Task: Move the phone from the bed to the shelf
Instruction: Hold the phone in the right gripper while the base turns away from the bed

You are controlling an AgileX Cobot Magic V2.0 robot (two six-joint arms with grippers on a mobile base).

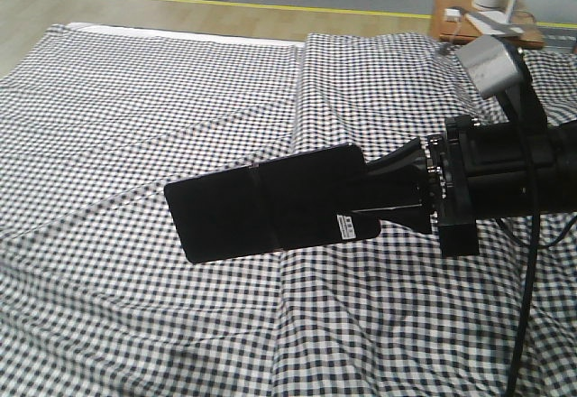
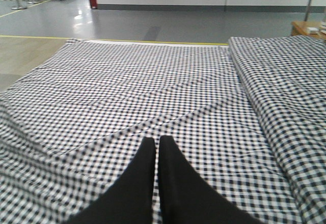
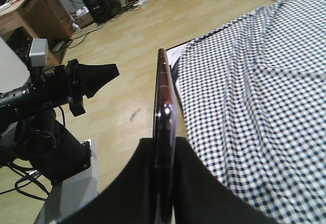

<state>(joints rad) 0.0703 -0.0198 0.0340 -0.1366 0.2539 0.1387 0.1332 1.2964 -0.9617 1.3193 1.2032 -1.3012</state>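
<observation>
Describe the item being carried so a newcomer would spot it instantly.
Start at the large bed with the black-and-white check cover. Over it, the right gripper pinches a wide, thin glossy black phone by one end. Its centre crease and white barcode sticker set it apart from the patterned cloth.

Front view looks down over the bed (image 1: pixel 135 99); the left wrist view looks out across it, and the right shows the phone edge-on.

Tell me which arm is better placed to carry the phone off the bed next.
Right. The right tool already clamps the phone by one end, lifted clear of the bed. The left tool is shut and empty.
</observation>
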